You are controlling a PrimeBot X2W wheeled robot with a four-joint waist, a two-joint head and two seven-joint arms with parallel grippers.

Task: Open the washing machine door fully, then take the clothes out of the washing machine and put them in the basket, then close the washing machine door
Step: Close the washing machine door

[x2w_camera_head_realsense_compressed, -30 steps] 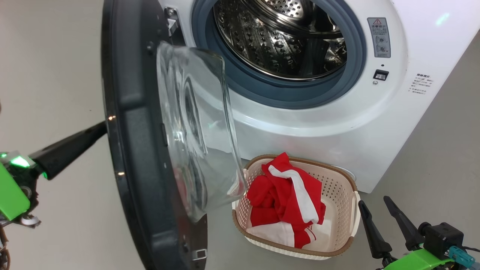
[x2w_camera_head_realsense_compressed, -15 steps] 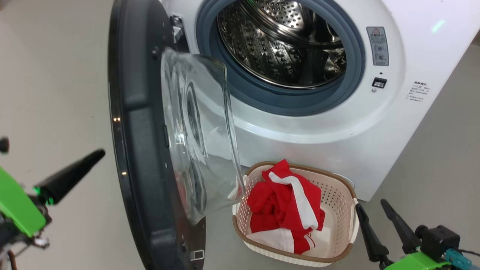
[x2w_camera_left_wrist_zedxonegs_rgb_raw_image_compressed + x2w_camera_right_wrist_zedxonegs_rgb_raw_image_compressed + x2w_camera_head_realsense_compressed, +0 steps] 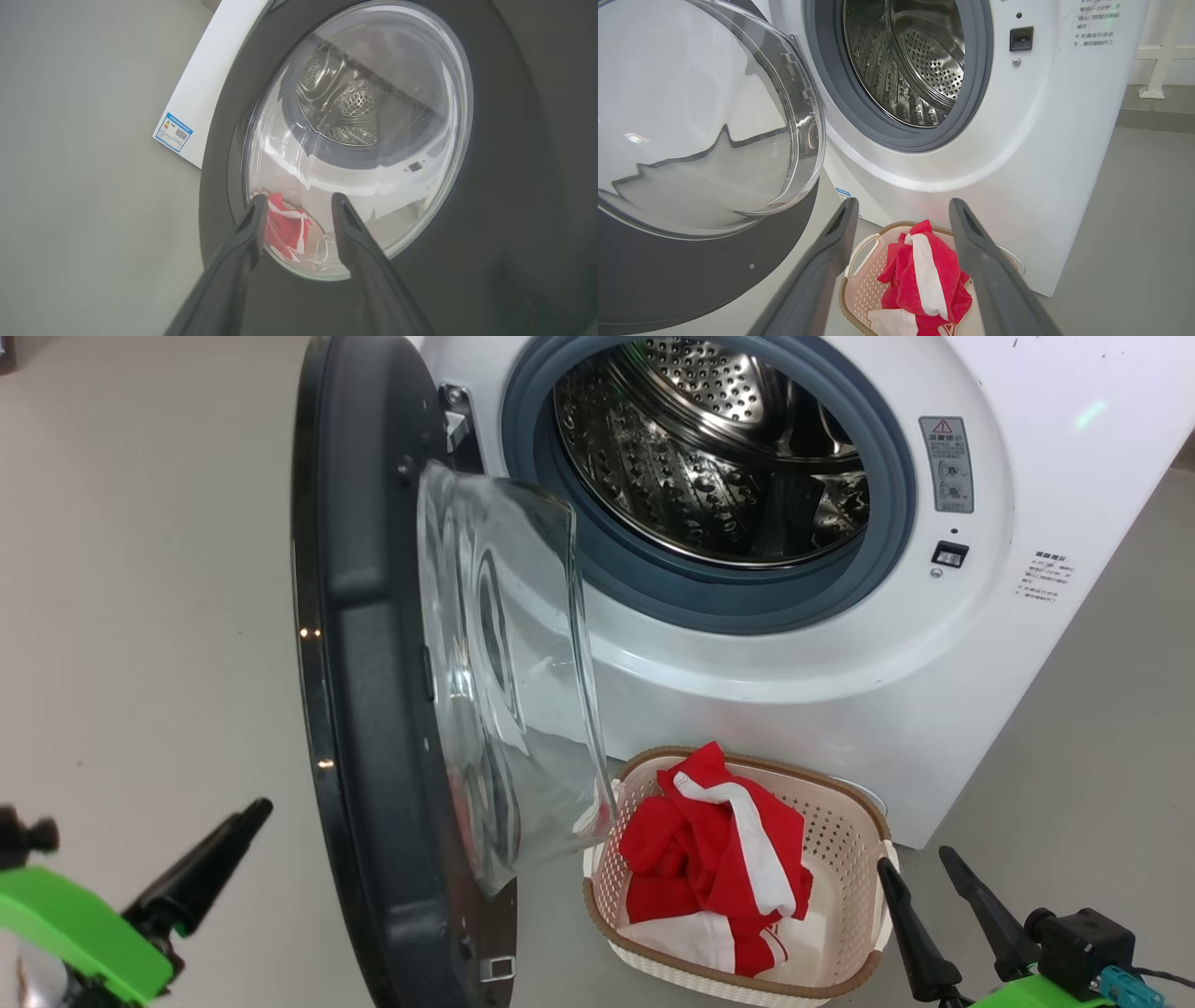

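Note:
The washing machine (image 3: 840,644) stands with its steel drum (image 3: 719,448) bare of laundry. The washing machine door (image 3: 373,691) hangs open to the left, edge-on, its glass bowl (image 3: 509,672) bulging toward the machine. The red and white clothes (image 3: 714,854) lie in the basket (image 3: 845,812) on the floor below the opening. My left gripper (image 3: 299,200) is open and empty, off the door's outer face (image 3: 504,186); one of its fingers (image 3: 201,873) shows at lower left. My right gripper (image 3: 920,863) is open and empty beside the basket's right side, with the clothes (image 3: 924,275) below its fingers.
Grey floor (image 3: 140,569) spreads left of the door and to the right of the machine (image 3: 1102,728). A blue label (image 3: 173,132) sits low on the machine's front. A white rail (image 3: 1162,56) stands behind the machine on the right.
My left gripper has drawn back and down from the door's outer rim and has opened. The head camera has shifted a little. The right gripper has stayed put.

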